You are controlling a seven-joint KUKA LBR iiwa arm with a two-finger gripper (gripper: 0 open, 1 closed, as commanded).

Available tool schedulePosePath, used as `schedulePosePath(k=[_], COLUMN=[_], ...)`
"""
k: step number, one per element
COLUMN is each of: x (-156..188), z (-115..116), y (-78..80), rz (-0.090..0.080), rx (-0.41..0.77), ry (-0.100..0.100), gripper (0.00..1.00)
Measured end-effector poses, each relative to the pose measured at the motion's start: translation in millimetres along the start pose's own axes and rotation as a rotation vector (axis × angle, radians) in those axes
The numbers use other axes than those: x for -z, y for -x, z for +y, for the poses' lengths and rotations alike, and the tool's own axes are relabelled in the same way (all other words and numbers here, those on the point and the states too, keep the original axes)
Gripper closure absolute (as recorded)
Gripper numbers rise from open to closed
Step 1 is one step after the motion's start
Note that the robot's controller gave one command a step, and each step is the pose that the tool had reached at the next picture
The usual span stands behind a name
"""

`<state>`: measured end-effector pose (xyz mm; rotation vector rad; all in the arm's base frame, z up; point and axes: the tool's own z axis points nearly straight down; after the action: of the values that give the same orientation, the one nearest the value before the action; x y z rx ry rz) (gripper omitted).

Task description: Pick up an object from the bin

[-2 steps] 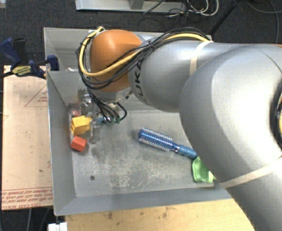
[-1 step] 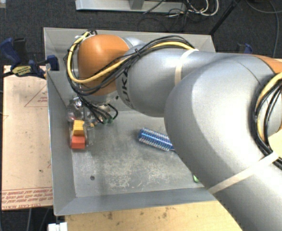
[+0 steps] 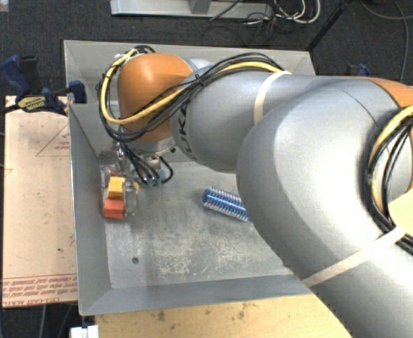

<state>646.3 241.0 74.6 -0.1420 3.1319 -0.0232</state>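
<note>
My gripper (image 3: 126, 166) hangs below the orange wrist cover at the left side of the bin, close to the left wall. Directly under and slightly in front of it lies a small yellow and orange-red block-shaped thing (image 3: 114, 197), against the foot of the left wall. The gripper's lower end meets the top of this thing, and whether it is gripped is hidden. A blue ribbed cylinder-like thing (image 3: 224, 203) lies on the bin floor to the right, partly tucked under the arm.
The big grey arm reaches in from the right and hides the bin's back and right parts. Black and yellow cables loop around the wrist. Bare floor shows along the front.
</note>
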Motion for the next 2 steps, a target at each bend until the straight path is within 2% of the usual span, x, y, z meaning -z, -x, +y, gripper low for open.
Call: schedulePosePath(k=[1, 2], x=[1.8, 22.2], z=[-0.7, -3.5], y=[1.9, 4.0], rz=[-0.008, 0.0], rx=[-0.006, -0.008], ry=[0.001, 0.013], gripper=[1.0, 1.0])
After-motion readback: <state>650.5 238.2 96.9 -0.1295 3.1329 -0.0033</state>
